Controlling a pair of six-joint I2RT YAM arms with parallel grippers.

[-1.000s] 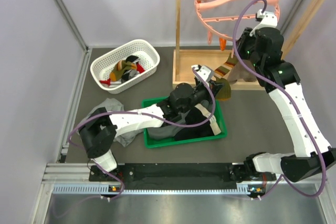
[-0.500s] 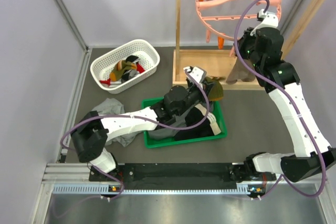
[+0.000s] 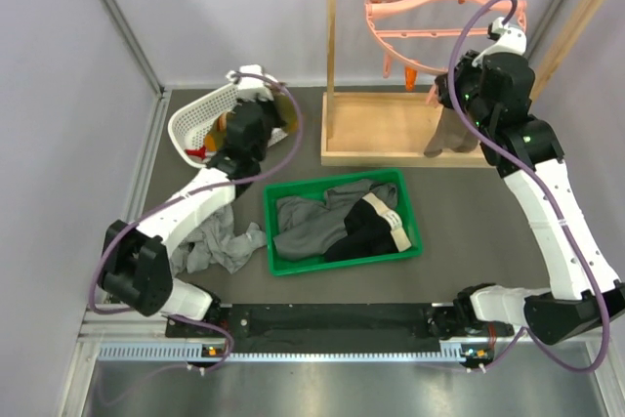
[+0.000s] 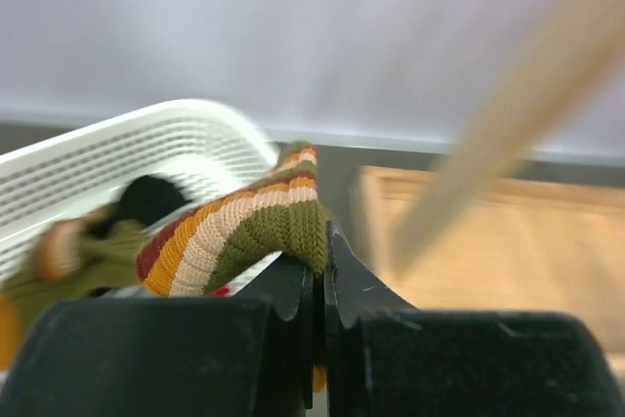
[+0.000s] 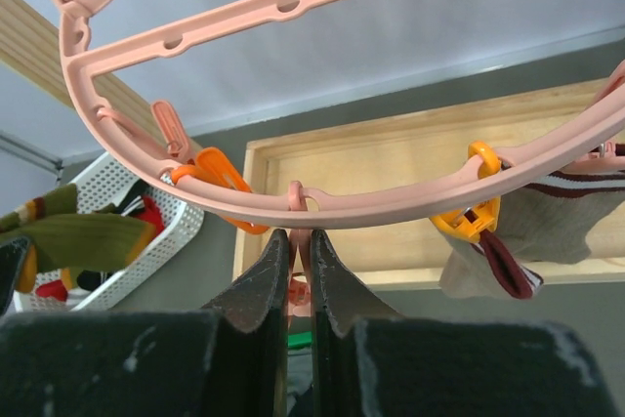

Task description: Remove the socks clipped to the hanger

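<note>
Wooden rack (image 3: pixel 391 134), upper right: holds the hanger (image 3: pixel 439 9) off the table so socks dangle within reach. White basket (image 3: pixel 210 114), upper left: the drop point. Left gripper (image 4: pixel 320 253) is clenched on a striped sock (image 4: pixel 244 236) over the basket, presumably for release. Right gripper (image 5: pixel 298 251) pinches a pink clip (image 5: pixel 299 292) under the ring. A greyish sock (image 3: pixel 451 129) hangs beside it. No legible writing.

White arms (image 3: pixel 547 204), black joints (image 3: pixel 146 275) — looping purple cables (image 3: pixel 96 275)
</note>
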